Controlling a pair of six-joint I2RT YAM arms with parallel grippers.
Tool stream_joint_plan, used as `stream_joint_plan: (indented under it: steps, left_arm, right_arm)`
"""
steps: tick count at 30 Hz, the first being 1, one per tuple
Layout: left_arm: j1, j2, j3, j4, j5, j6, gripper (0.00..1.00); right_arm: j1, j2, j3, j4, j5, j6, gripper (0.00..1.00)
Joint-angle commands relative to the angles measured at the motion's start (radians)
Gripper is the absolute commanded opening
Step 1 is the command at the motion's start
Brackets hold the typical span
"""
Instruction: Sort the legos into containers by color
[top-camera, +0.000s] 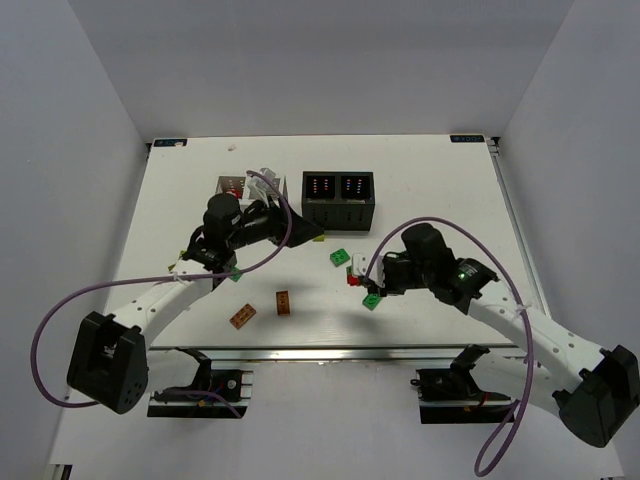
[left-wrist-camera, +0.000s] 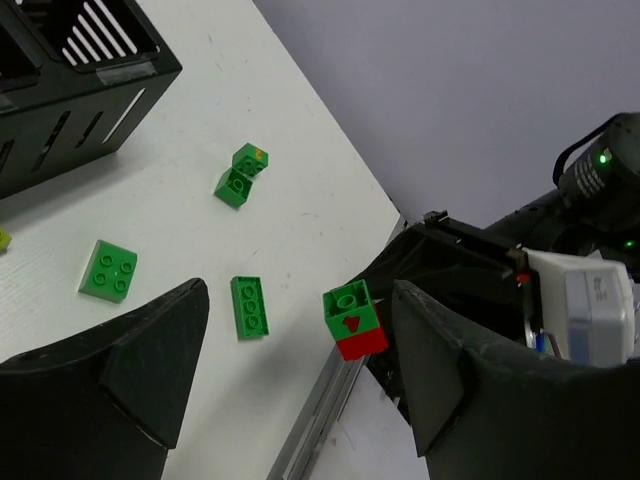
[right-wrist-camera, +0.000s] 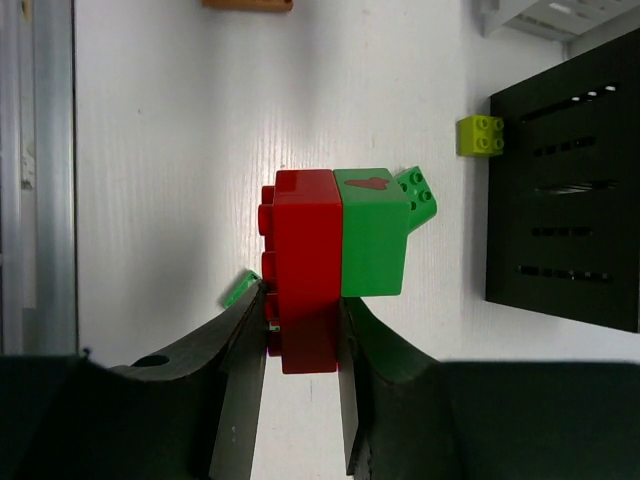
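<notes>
My right gripper (right-wrist-camera: 300, 312) is shut on a red lego (right-wrist-camera: 305, 265) that has a green lego (right-wrist-camera: 372, 232) stuck to its side; the pair hangs well above the table (top-camera: 430, 180). In the top view this gripper (top-camera: 363, 278) is right of centre. My left gripper (top-camera: 295, 232) hovers near the black container (top-camera: 338, 198), and its jaws (left-wrist-camera: 300, 300) are wide apart with nothing between them. Through that gap I see the held red-green stack (left-wrist-camera: 354, 319) and a flat green lego (left-wrist-camera: 249, 306). The white container (top-camera: 240, 185) is partly hidden behind the left arm.
Loose green legos (top-camera: 341, 257) (top-camera: 372, 299) lie beside the right gripper. Two brown-orange legos (top-camera: 243, 316) (top-camera: 283, 302) rest near the front edge. A yellow-green lego (right-wrist-camera: 480, 135) sits by the black container's wall (right-wrist-camera: 570, 200). More green legos (left-wrist-camera: 110, 270) (left-wrist-camera: 241, 178) show in the left wrist view.
</notes>
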Motion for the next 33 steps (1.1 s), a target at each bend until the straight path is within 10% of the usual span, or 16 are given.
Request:
stream_joint_plan:
  steps: [1,33]
  left_arm:
    - [-0.015,0.024,0.037,-0.033,0.014,0.008,0.82]
    - [-0.197,0.219,0.103,-0.171,-0.005,0.033,0.72]
  right_arm:
    - [0.072,0.019,-0.029,0.031,0.134,-0.069,0.0]
    - [0.287,-0.004,-0.197,0.385,0.435,-0.052,0.0]
